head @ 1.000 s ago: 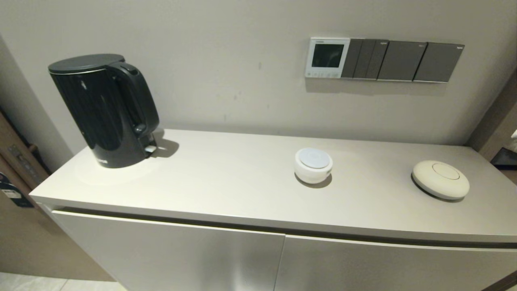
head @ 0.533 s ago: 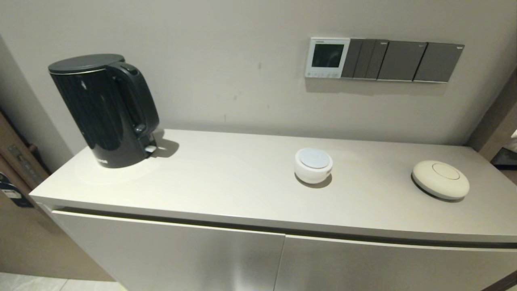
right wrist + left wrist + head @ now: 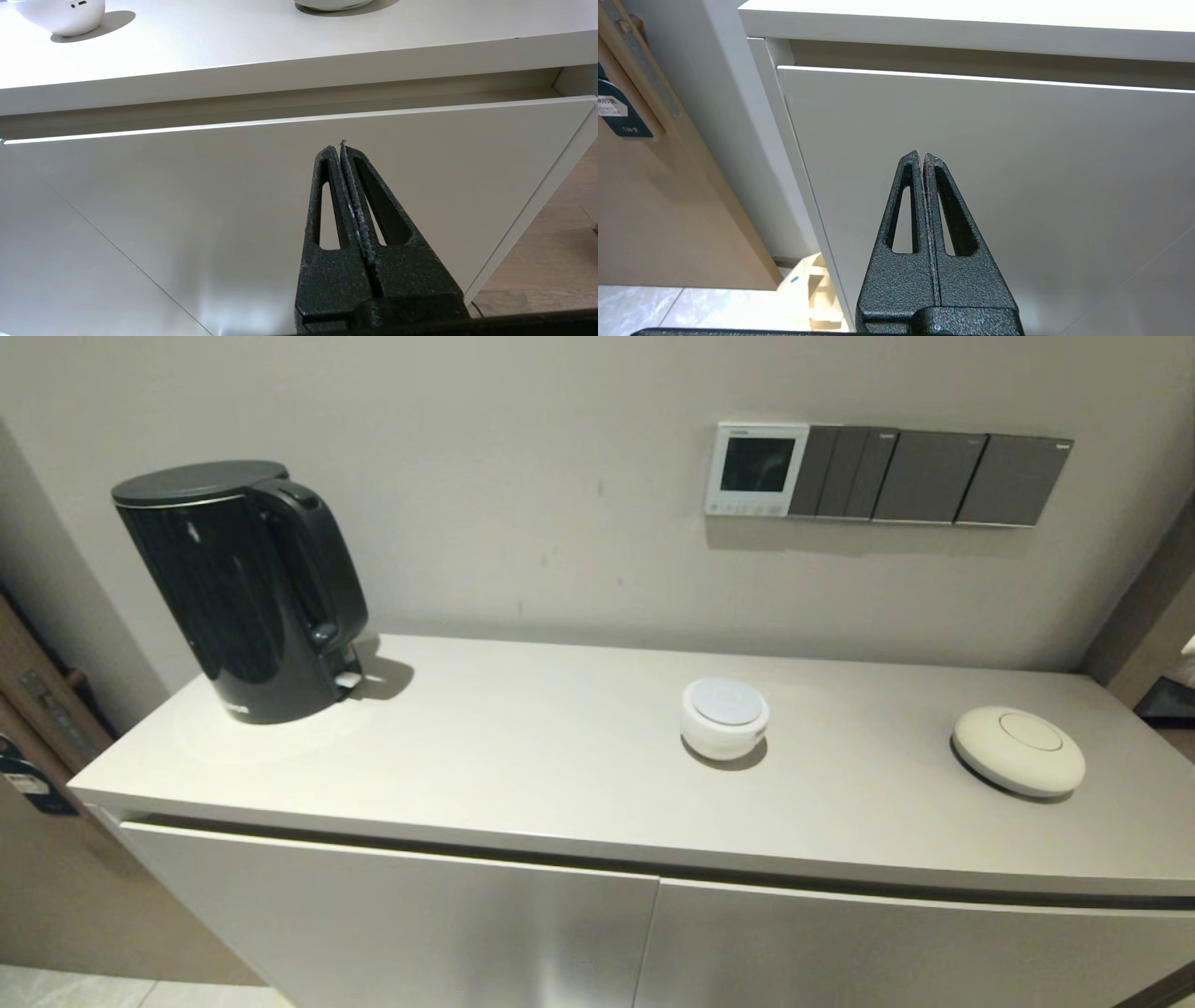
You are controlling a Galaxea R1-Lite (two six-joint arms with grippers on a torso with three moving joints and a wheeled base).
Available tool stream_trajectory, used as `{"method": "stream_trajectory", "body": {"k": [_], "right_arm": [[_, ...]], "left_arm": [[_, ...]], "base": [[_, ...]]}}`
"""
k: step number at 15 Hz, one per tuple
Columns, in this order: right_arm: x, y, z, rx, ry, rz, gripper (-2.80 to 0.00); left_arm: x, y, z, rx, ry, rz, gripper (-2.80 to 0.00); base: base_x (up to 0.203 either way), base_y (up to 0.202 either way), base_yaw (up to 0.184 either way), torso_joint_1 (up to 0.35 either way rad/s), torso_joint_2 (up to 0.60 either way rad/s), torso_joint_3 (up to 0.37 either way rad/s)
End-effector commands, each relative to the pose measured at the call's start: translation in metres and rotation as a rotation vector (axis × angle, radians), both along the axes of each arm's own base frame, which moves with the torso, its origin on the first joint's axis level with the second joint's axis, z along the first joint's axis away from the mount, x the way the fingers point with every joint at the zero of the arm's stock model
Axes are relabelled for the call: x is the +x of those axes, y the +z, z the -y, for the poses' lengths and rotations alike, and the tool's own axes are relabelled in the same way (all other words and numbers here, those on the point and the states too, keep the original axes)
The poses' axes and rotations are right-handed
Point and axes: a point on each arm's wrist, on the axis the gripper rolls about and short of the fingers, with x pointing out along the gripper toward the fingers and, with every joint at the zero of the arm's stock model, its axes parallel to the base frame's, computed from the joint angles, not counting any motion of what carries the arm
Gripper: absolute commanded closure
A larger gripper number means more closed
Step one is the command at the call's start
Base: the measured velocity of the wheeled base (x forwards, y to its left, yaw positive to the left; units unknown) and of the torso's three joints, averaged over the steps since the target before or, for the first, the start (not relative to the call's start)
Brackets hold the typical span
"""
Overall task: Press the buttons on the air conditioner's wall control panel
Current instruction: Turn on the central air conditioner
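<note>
Nothing has moved since earlier. Both the left gripper point(image 3: 922, 156) and right gripper point(image 3: 340, 148) sit closed, holding nothing, low before the cabinet doors point(image 3: 392, 924). Far up the wall, the control panel point(image 3: 756, 469) and its buttons point(image 3: 747, 508) lie well apart from both.

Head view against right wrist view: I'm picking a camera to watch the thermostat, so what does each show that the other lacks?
Head view only: the wall control panel, its buttons, the grey switch plates, the black kettle. Right wrist view only: the right end effector, shut, before the cabinet door. Both: the countertop, the white round device.
</note>
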Motion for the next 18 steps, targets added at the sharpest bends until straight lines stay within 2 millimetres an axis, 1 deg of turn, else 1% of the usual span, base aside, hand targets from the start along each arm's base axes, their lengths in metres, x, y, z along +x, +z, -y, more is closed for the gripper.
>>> {"method": "stream_trajectory", "body": {"k": [1, 7, 8, 10, 13, 14, 16, 17, 18], "right_arm": [[0.0, 0.0, 0.0, 0.0, 0.001, 0.001, 0.0], [0.0, 0.001, 0.0, -0.008, -0.001, 0.012, 0.0], [-0.002, 0.006, 0.0, -0.011, -0.001, 0.033, 0.0], [-0.01, 0.033, 0.0, -0.011, -0.001, 0.113, 0.0], [-0.015, 0.082, 0.0, -0.011, -0.002, 0.168, 0.0], [-0.014, 0.1, 0.0, -0.012, 0.0, 0.176, 0.0], [-0.01, 0.142, 0.0, -0.012, 0.003, 0.21, 0.0], [-0.005, 0.164, 0.0, -0.011, 0.003, 0.225, 0.0], [0.005, 0.184, 0.0, -0.009, -0.001, 0.222, 0.0]], "left_arm": [[0.0, 0.0, 0.0, -0.001, 0.0, -0.002, 0.0], [0.0, 0.0, 0.0, -0.003, 0.0, 0.0, 0.0], [0.0, 0.0, 0.0, -0.003, 0.0, 0.0, 0.0], [0.0, 0.0, 0.0, -0.003, 0.0, 0.0, 0.0], [0.0, 0.0, 0.0, -0.003, 0.0, 0.0, 0.0], [0.0, 0.0, 0.0, -0.003, 0.0, 0.0, 0.0], [0.0, 0.0, 0.0, -0.003, 0.0, -0.001, 0.0], [0.0, 0.0, 0.0, -0.003, 0.0, -0.001, 0.0], [0.0, 0.0, 0.0, -0.003, 0.0, 0.0, 0.0]], "base": [[0.0, 0.0, 0.0, 0.0, 0.0, 0.0], [0.0, 0.0, 0.0, 0.0, 0.0, 0.0], [0.0, 0.0, 0.0, 0.0, 0.0, 0.0], [0.0, 0.0, 0.0, 0.0, 0.0, 0.0], [0.0, 0.0, 0.0, 0.0, 0.0, 0.0], [0.0, 0.0, 0.0, 0.0, 0.0, 0.0], [0.0, 0.0, 0.0, 0.0, 0.0, 0.0], [0.0, 0.0, 0.0, 0.0, 0.0, 0.0], [0.0, 0.0, 0.0, 0.0, 0.0, 0.0]]}}
